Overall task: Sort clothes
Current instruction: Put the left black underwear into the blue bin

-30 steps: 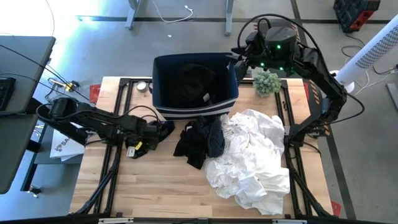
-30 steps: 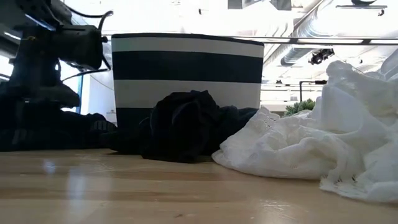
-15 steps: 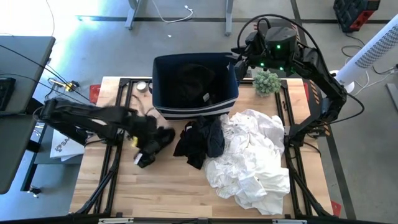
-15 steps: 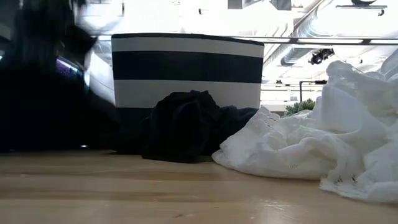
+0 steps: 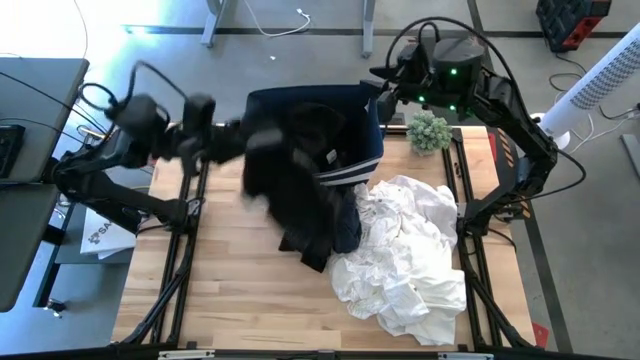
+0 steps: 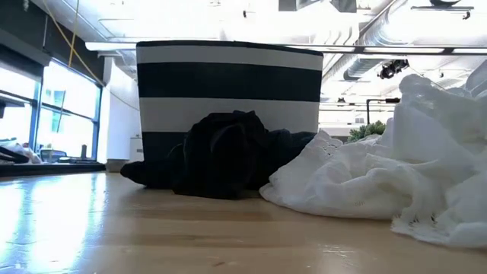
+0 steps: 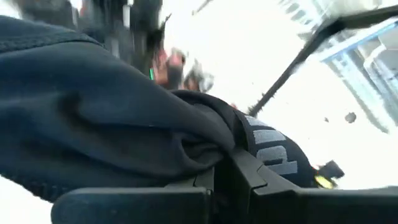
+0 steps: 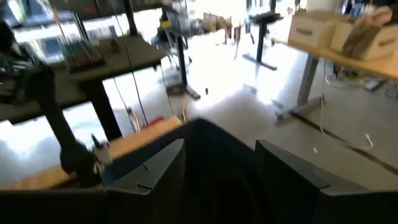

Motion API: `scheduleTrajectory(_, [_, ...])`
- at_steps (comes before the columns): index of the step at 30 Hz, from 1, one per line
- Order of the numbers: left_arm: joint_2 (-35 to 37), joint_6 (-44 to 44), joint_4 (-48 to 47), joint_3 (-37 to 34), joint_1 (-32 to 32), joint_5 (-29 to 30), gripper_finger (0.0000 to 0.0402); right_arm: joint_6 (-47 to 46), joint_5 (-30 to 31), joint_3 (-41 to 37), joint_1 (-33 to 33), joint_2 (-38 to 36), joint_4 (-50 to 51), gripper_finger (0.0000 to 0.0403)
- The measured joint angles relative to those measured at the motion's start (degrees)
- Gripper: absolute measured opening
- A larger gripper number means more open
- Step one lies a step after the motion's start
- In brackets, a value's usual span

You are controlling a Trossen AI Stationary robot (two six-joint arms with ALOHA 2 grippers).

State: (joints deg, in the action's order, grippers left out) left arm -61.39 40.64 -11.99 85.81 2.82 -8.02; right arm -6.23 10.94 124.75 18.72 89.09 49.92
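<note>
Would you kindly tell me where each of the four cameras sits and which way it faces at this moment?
High view: above the table, straight down; both arms show, the left gripper swinging a black garment toward the striped bin.
Low view: table height, level across; no arm shows.
Left wrist view: on the left wrist, past its fingers clamping the garment.
Right wrist view: on the right wrist, past open fingers out across the lab.
High and low views share the bin and white clothes.

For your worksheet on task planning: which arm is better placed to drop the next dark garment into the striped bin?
Left. Its gripper holds a black garment lifted beside the bin; the right gripper hovers empty over the bin's rim.
</note>
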Motion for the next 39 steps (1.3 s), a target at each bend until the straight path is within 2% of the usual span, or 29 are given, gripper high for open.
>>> scheduleTrajectory(2, [-3.3, -4.3, 2.2, 3.4, 3.4, -1.5, 0.0006, 0.0, -0.8, 0.0, 0.0, -0.3, -1.9, 0.0193])
scheduleTrajectory(7, [-13.5, -11.3, 3.0, 10.5, 13.6, -10.3, 0.0006, -0.4, -1.6, 0.0, 0.0, -1.5, -4.2, 0.0193])
scheduleTrajectory(11, [-22.0, -10.2, 2.6, 12.1, 20.3, -18.5, 0.0006, -1.9, -2.0, 0.0, 0.0, -3.1, -3.5, 0.0193])
scheduleTrajectory(17, [-30.5, -8.0, 2.4, 12.2, 25.5, -24.5, 0.0006, -4.6, -2.1, 0.0, 0.0, -6.1, 1.0, 0.0193])
scheduleTrajectory(19, [-32.4, -9.5, 0.3, 12.3, 26.4, -24.7, 0.0006, -5.6, -2.1, 0.1, 0.0, -6.8, 2.6, 0.0193])
scheduleTrajectory(21, [-33.9, -12.1, -5.9, 12.3, 27.4, -22.6, 0.0009, -6.8, -2.1, 0.1, 0.0, -7.5, 4.1, 0.0193])
scheduleTrajectory(27, [-39.1, -22.9, -30.9, 12.3, 29.2, -9.0, 0.0024, -8.8, -2.1, 0.1, -0.3, -8.1, 6.6, 0.0193])
scheduleTrajectory(29, [-41.3, -25.2, -37.7, 12.3, 29.2, -6.4, 0.0035, -8.8, -1.9, 0.1, -0.7, -8.1, 6.7, 0.0193])
scheduleTrajectory(33, [-44.1, -27.6, -44.0, 12.2, 29.6, -9.5, 0.0082, -8.8, -0.2, 0.1, -1.7, -7.6, 8.0, 0.0193])
scheduleTrajectory(36, [-43.1, -21.7, -45.0, 12.2, 30.2, -13.8, 0.0123, -8.7, 0.0, 0.1, -1.8, -6.7, 8.6, 0.0193])
scheduleTrajectory(39, [-40.3, -17.7, -44.8, 12.2, 30.3, -14.5, 0.0150, -8.9, -0.7, 0.1, -1.4, -5.2, 8.7, 0.0193])
